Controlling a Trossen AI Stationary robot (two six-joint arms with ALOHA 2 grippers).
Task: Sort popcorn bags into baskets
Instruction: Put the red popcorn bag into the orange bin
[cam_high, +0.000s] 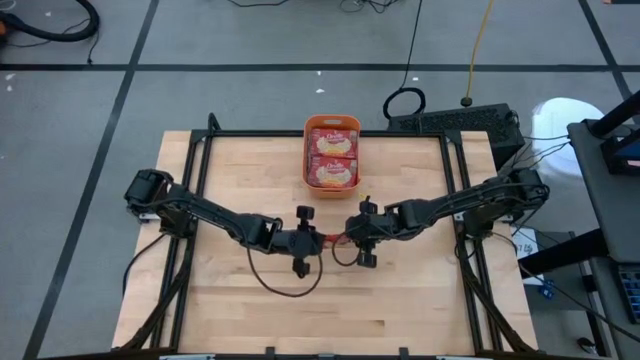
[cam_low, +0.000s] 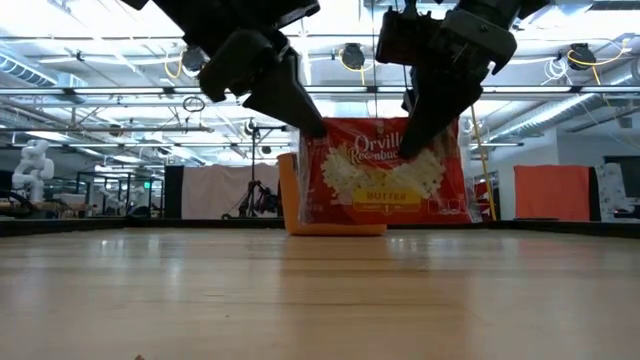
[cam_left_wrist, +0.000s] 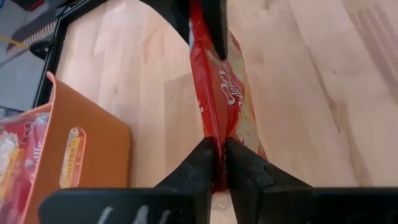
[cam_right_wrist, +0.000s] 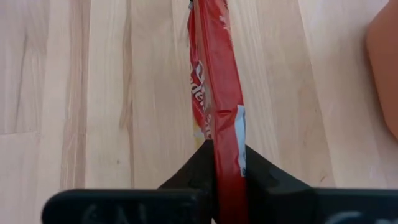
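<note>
Wooden table (cam_high: 400, 290) carries an orange basket (cam_high: 331, 185) at its far centre, holding two popcorn bags (cam_high: 332, 156). Left hand (cam_high: 312, 239) and right hand (cam_high: 348, 236) each clench opposite ends of one popcorn bag (cam_low: 385, 170), held edge-up above mid-table.

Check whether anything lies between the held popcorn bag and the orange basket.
Nothing visible does. The flat red popcorn bag hangs edge-up between the left gripper and right gripper; bare wood separates it from the orange plastic bin, which already holds packets.
</note>
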